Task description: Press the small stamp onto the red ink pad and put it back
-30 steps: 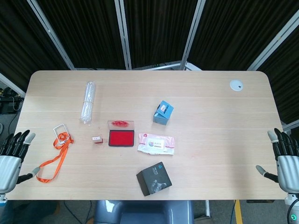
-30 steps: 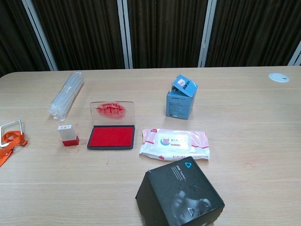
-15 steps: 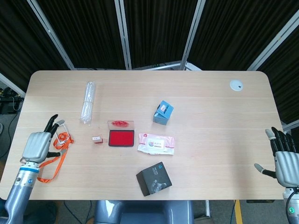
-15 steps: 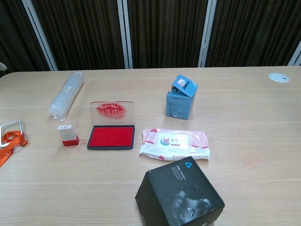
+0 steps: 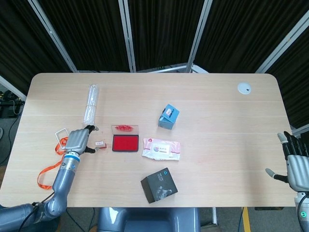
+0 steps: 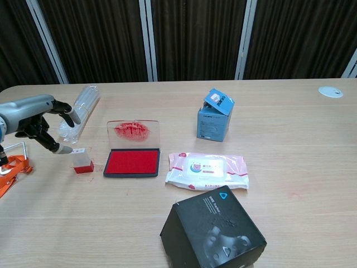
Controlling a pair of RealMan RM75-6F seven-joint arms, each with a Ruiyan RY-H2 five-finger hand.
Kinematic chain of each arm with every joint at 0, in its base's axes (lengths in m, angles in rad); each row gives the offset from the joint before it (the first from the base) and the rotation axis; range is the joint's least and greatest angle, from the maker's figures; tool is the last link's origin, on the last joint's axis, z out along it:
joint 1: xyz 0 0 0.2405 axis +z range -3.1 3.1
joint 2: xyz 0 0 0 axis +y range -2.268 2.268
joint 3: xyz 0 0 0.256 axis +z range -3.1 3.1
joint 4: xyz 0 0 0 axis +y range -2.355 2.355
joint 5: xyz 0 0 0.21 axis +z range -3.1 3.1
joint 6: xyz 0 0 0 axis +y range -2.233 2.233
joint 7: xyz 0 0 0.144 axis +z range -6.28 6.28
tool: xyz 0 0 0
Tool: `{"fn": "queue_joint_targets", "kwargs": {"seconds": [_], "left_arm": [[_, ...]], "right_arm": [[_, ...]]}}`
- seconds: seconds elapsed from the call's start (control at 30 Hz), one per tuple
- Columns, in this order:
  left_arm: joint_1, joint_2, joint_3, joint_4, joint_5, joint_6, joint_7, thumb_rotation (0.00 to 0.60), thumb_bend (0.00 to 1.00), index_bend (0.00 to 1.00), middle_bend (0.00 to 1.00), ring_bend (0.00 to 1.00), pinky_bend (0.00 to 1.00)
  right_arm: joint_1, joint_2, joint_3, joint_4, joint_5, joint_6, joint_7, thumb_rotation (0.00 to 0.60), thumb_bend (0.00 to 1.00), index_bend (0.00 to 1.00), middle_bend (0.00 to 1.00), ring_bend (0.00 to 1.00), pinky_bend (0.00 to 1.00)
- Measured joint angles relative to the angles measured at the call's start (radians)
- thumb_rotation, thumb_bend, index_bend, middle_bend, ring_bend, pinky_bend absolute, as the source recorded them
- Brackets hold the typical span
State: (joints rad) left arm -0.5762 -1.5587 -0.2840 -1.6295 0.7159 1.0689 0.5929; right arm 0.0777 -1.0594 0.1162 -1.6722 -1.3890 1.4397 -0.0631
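Note:
The small stamp (image 5: 100, 144) (image 6: 81, 159), clear on top with a red base, stands upright on the table just left of the open red ink pad (image 5: 125, 143) (image 6: 133, 162). The pad's clear lid (image 6: 133, 133) stands up behind it, smeared red. My left hand (image 5: 78, 140) (image 6: 40, 121) hovers right beside the stamp on its left, fingers spread, one fingertip close to the stamp's top, holding nothing. My right hand (image 5: 295, 163) stays at the table's right edge, fingers apart and empty; the chest view does not show it.
A clear plastic roll (image 5: 90, 105) lies behind the left hand. An orange lanyard (image 5: 53, 164) sits at the left. A wet-wipes pack (image 5: 161, 149), a blue box (image 5: 169, 116) and a black box (image 5: 159, 185) lie right of the pad. A white disc (image 5: 244, 88) is far right.
My left hand has swept from the table's left edge rightward over the lanyard to just beside the stamp. The right hand has hardly shifted.

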Motion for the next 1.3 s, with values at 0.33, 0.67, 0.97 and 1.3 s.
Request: {"fn": "queue_joint_targets", "kwargs": {"seconds": [0.33,0.67,0.97,1.3], "left_arm": [[-0.046,-0.081,0.024,0.093,-0.045,0.032,0.023,0.600,0.26,0.34,0.37,0.82,0.91],[-0.054,-0.100,0.049,0.116,-0.038,0.044,0.002,0.600,0.27,0.37,0.42,0.82,0.90],[-0.066,-0.122,0.063,0.146,-0.044,0.054,0.017,0.600,0.32,0.40,0.43,0.81,0.90],[-0.075,-0.143,0.071,0.177,-0.044,0.057,0.025,0.600,0.33,0.43,0.45,0.81,0.90]], "right_arm": [[0.001,0.000,0.002,0.006,0.013,-0.006,0.004,0.600,0.00,0.00,0.00,0.00,0.00],[0.005,-0.002,0.002,0.011,0.025,-0.013,0.002,0.600,0.00,0.00,0.00,0.00,0.00],[0.006,-0.001,0.005,0.015,0.035,-0.017,0.007,0.600,0.00,0.00,0.00,0.00,0.00],[0.008,0.000,0.008,0.020,0.042,-0.019,0.012,0.600,0.00,0.00,0.00,0.00,0.00]]}}
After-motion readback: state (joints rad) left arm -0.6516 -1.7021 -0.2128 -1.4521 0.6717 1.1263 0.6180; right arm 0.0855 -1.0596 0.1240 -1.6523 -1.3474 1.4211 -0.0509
